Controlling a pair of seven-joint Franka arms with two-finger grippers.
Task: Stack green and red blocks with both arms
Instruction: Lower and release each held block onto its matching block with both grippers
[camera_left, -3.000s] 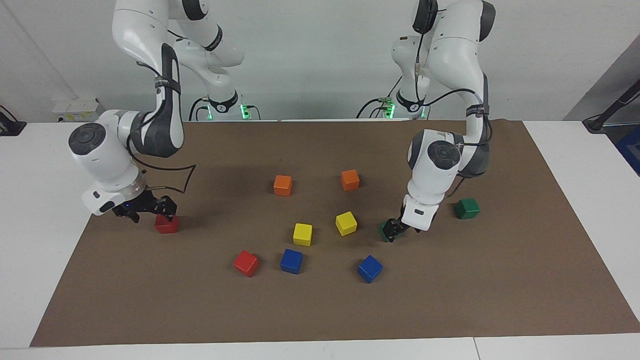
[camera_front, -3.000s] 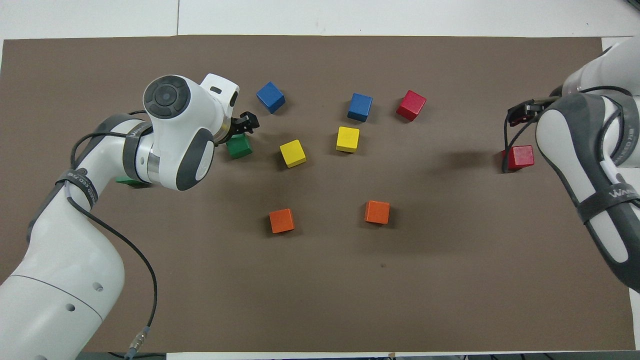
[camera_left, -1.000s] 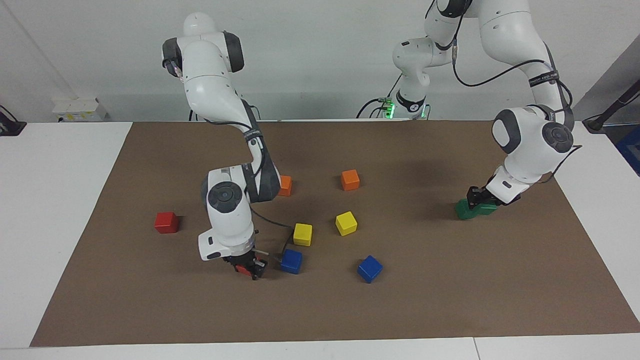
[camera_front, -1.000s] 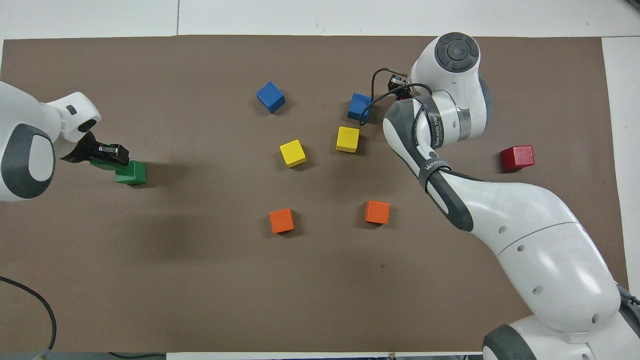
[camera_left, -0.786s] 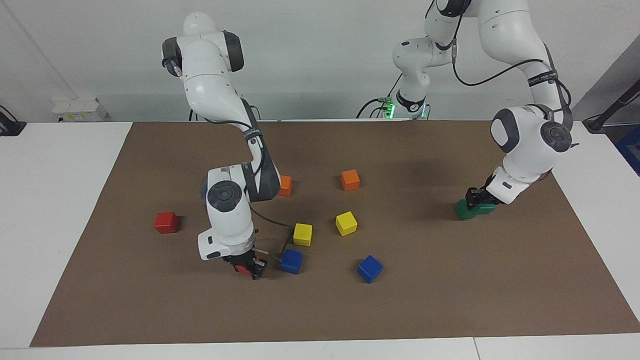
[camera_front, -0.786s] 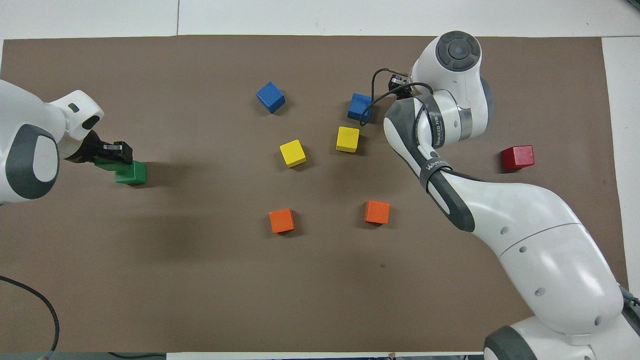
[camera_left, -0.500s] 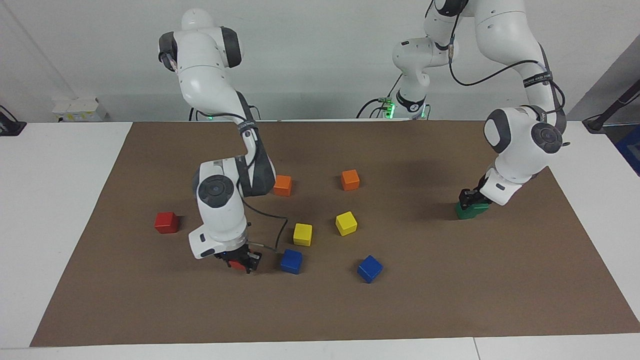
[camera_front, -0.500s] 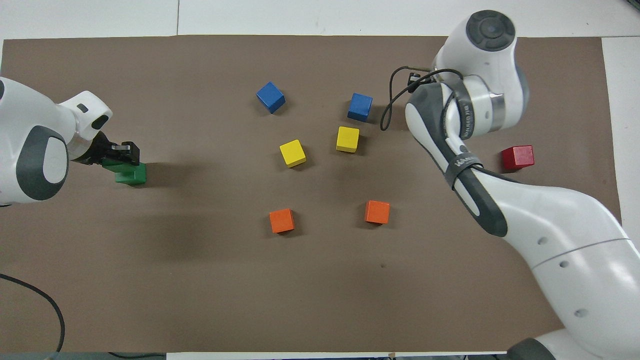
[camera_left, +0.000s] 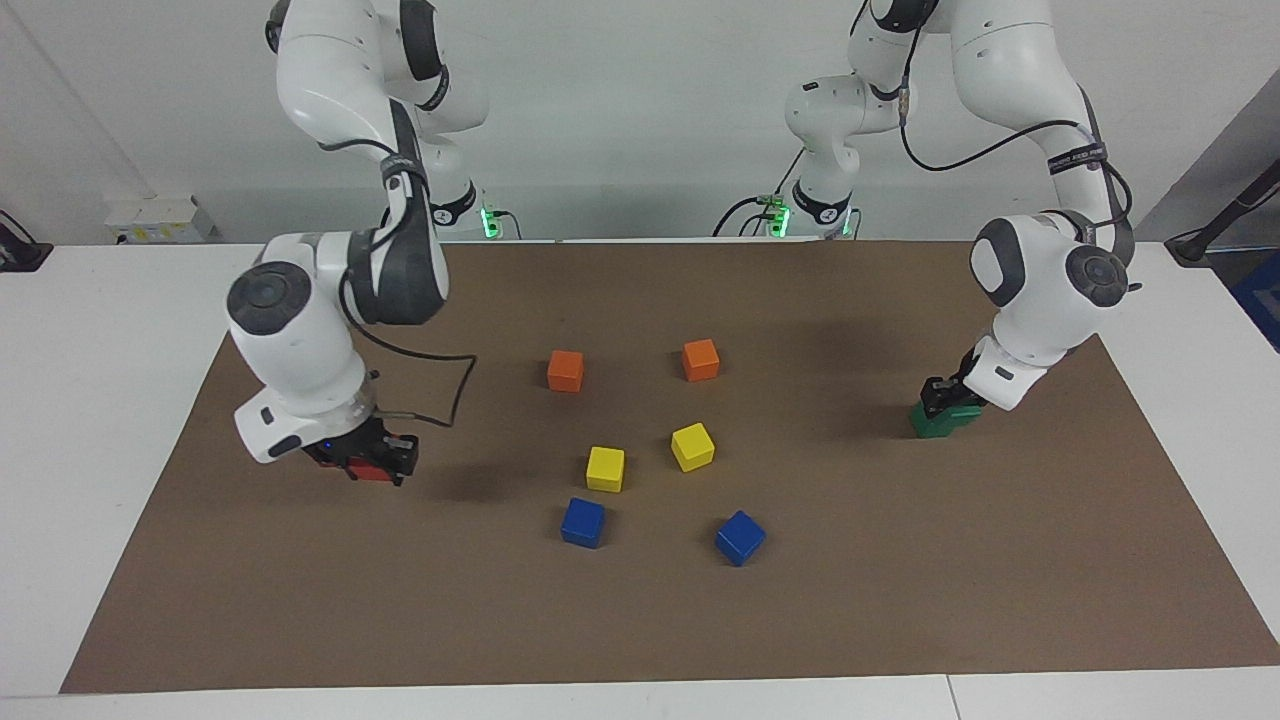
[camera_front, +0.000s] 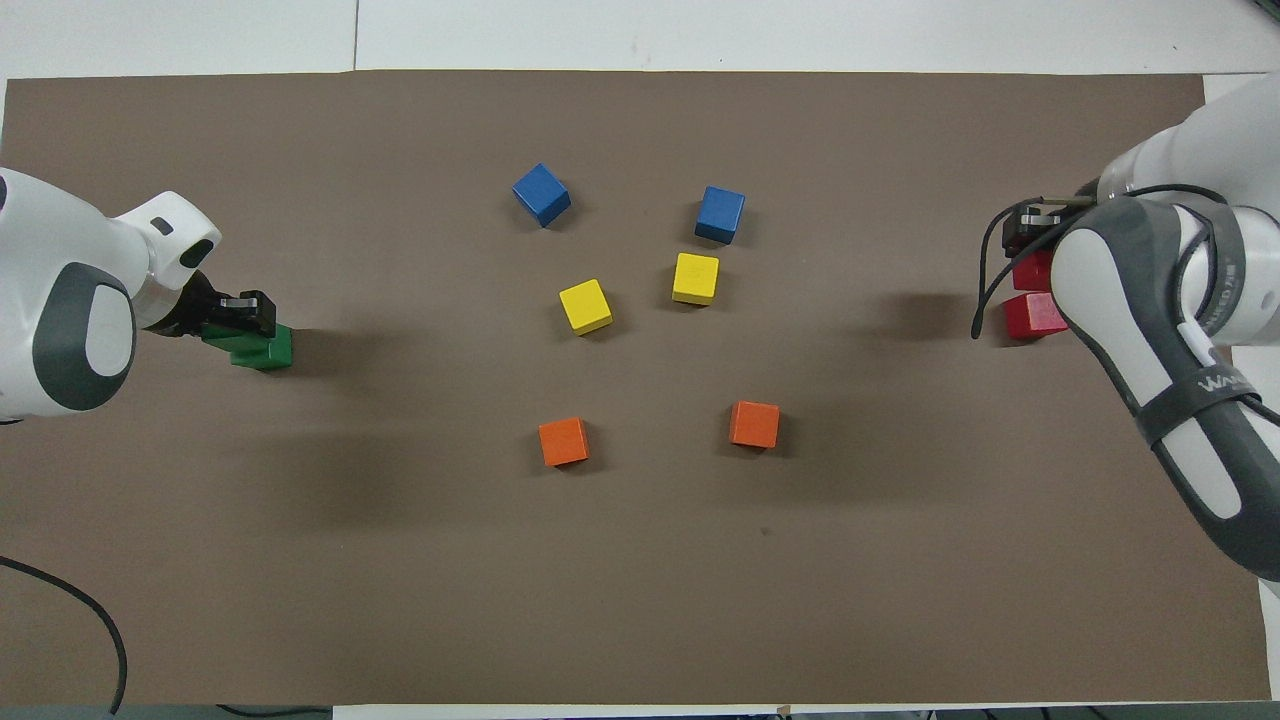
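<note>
The left pincer (camera_left: 945, 393) is clamped on a green cube (camera_front: 222, 335), which sits on a second green cube (camera_left: 937, 422) at the left arm's end of the desk (camera_left: 90, 330). The right pincer (camera_left: 375, 462) is clamped on a red cube (camera_front: 1031, 270) over another red cube (camera_front: 1030, 316) at the right arm's end. Between them, on the matte brown mat (camera_left: 640, 620), lie glossy orange (camera_left: 565, 370), yellow (camera_left: 605, 468) and blue cubes (camera_left: 583, 522), well apart from both arms.

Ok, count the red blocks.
2. The held red block is in the right pincer, over the resting red block on the mat at the right arm's end. None seems hidden.
</note>
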